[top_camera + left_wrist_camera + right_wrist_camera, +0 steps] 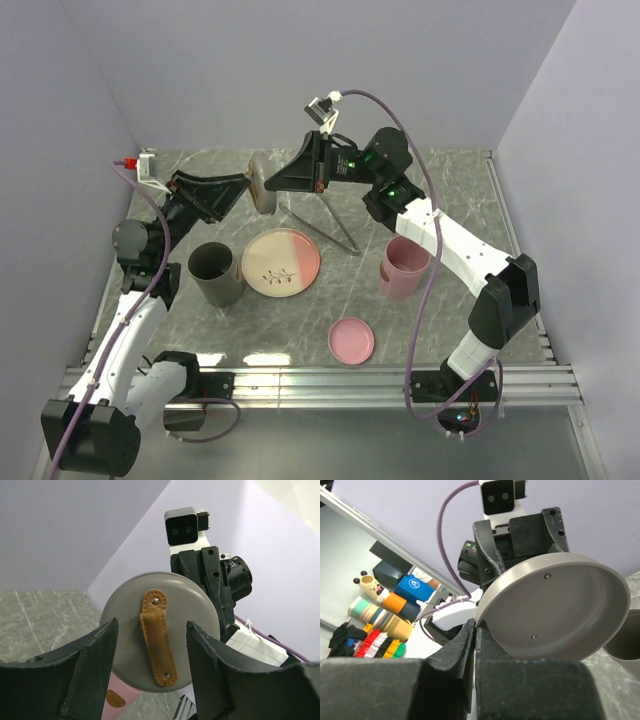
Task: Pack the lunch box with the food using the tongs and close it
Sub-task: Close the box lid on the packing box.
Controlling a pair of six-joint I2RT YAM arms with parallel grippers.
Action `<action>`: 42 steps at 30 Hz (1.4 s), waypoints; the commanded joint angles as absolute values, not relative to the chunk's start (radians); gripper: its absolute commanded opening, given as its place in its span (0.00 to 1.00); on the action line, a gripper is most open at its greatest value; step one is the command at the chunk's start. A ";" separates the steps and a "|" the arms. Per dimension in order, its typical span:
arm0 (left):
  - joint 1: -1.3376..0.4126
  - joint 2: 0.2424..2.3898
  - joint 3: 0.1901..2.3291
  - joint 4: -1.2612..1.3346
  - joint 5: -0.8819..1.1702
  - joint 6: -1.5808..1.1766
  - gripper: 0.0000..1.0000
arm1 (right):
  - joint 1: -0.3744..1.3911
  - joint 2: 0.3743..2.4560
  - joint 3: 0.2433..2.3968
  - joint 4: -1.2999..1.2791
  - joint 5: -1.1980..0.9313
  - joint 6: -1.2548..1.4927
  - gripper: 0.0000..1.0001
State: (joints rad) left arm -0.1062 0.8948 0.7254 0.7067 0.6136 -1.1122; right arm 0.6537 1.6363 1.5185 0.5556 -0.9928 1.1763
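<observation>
Over the back of the marble table [470, 200], from the top view, finds the left gripper [247, 188] and the right gripper [272, 182] nose to nose in the air, with a round grey lid [263, 203] standing on edge between them. Shows the tongs [325, 228] lying flat on the table behind and to the right of the cream-and-pink plate [281, 263], joined end toward the pink container [405, 267], apart from both grippers. Places a dark grey container [215, 273] just left of the plate and a small pink lid [352, 339] near the front edge.

From the left wrist, looks straight at the lid's outer face [125, 610] and its tan leather strap [157, 637]. Shows the left gripper [152, 630] spread wide, one finger on each side of the strap, gripping nothing. Catches the right gripper's dark body [215, 585] behind the lid's far edge.

From the right wrist, looks into the lid's hollow underside [560, 610]. Shows the right gripper [476, 630] pressed together on the lid's rim, pinching it at the lower left edge. Catches the left gripper [520, 535] behind the lid and the grey container's rim [625, 640] at the right edge.
</observation>
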 commanded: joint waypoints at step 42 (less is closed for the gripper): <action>-0.080 0.900 1.185 -0.570 0.416 -0.038 0.00 | 0.534 1.526 1.635 -0.190 -0.902 0.456 0.96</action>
